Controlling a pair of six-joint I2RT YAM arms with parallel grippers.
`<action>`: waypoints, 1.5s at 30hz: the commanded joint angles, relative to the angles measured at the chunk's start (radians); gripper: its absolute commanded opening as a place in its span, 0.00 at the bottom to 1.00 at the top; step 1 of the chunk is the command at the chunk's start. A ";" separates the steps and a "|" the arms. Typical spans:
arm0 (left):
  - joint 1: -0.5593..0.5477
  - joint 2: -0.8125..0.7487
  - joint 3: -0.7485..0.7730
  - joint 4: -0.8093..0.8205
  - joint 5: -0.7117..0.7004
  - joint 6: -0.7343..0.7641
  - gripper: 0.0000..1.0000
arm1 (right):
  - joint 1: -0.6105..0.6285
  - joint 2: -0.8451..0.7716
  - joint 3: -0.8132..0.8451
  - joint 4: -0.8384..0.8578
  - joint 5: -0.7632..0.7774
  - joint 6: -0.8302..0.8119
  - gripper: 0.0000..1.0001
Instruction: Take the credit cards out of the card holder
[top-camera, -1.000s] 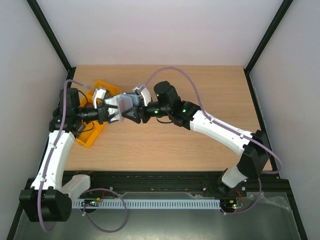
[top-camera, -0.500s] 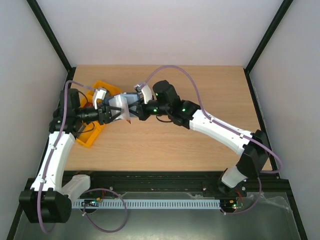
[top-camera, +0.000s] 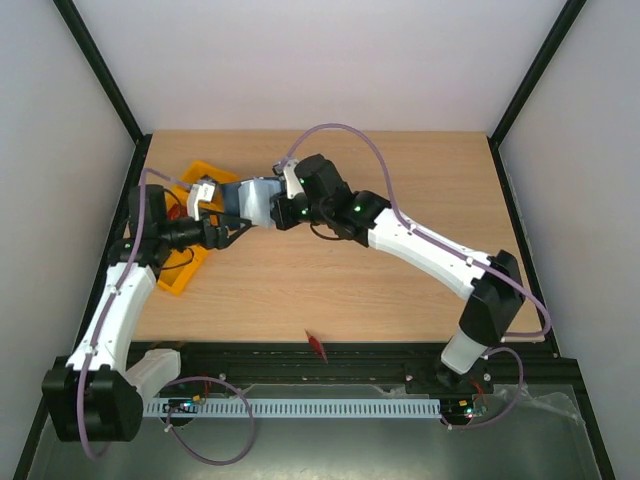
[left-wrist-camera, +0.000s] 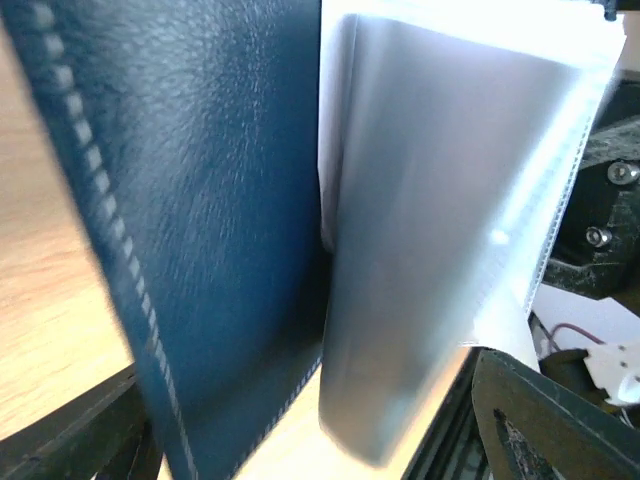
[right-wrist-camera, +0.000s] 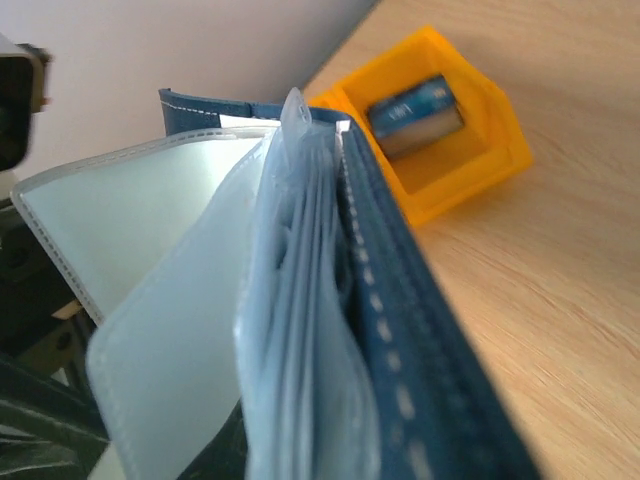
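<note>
**Left gripper lets go, and something red is now in the air over the near edge**

The left gripper (top-camera: 236, 230) stands wide open just below the card holder (top-camera: 255, 198), where a moment ago it was pinched shut at the holder's mouth. The right gripper (top-camera: 280, 207) stays clamped on the navy holder and holds it up off the table (top-camera: 400, 200), beside the orange tray (top-camera: 205, 172), with its clear sleeves fanned out. A red sliver (top-camera: 318, 345) is in mid-air over the table's near edge that was not there before. It is probably one of the credit cards, though it is too small to be sure. If so, one card is out but has fallen loose. I cannot tell whether any remain in the sleeves.
</note>
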 joint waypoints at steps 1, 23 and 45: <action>-0.015 0.045 -0.002 0.029 -0.139 -0.013 0.84 | -0.099 0.031 -0.036 0.006 -0.070 0.079 0.02; -0.015 0.017 -0.040 0.005 -0.242 0.034 0.94 | -0.289 0.130 -0.162 -0.018 -0.136 0.062 0.02; -0.004 0.000 -0.064 0.015 -0.238 0.027 0.95 | -0.378 0.146 -0.351 -0.022 -0.373 0.030 0.12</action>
